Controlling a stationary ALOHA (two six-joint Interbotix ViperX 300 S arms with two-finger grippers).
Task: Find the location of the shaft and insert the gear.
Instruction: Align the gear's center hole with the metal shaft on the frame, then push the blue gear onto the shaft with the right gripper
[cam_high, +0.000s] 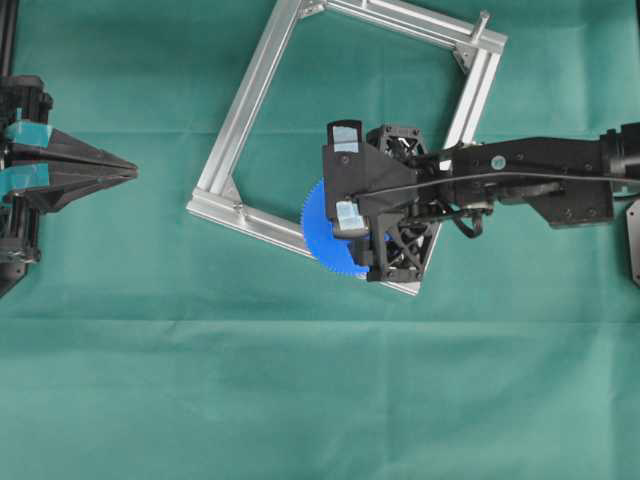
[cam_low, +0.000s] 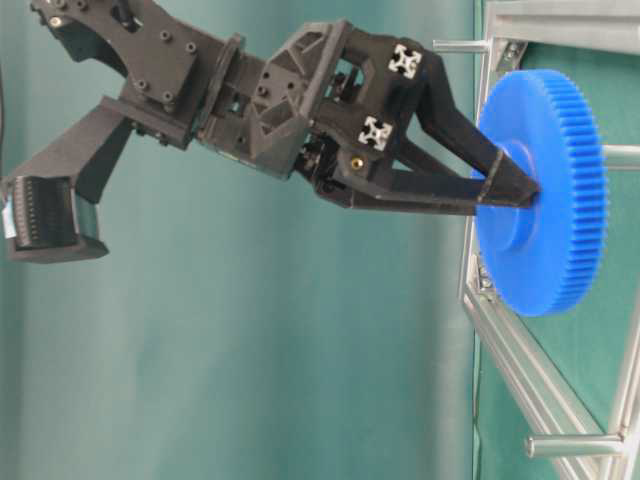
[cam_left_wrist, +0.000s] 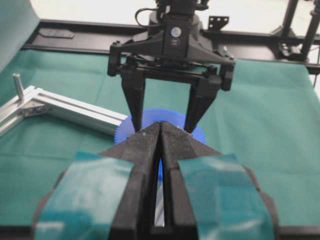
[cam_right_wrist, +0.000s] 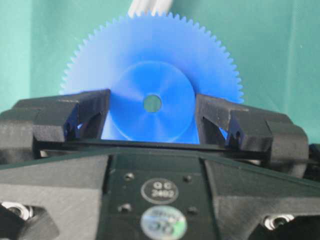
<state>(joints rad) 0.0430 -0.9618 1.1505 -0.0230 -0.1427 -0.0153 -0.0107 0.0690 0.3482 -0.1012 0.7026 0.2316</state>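
Gripping gear (cam_right_wrist: 152, 100) hub, right fingers (cam_right_wrist: 85, 112).

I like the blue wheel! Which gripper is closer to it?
Right. The right gripper grips the gear by its hub; the left gripper sits shut, far off.

Gear (cam_right_wrist: 150, 90): bright blue plastic toothed disc, fine teeth, raised round hub, small central hole. Held by hub, flat face toward desk, over lower rail of aluminium frame (cam_high: 262, 72). Shaft: not discernible.
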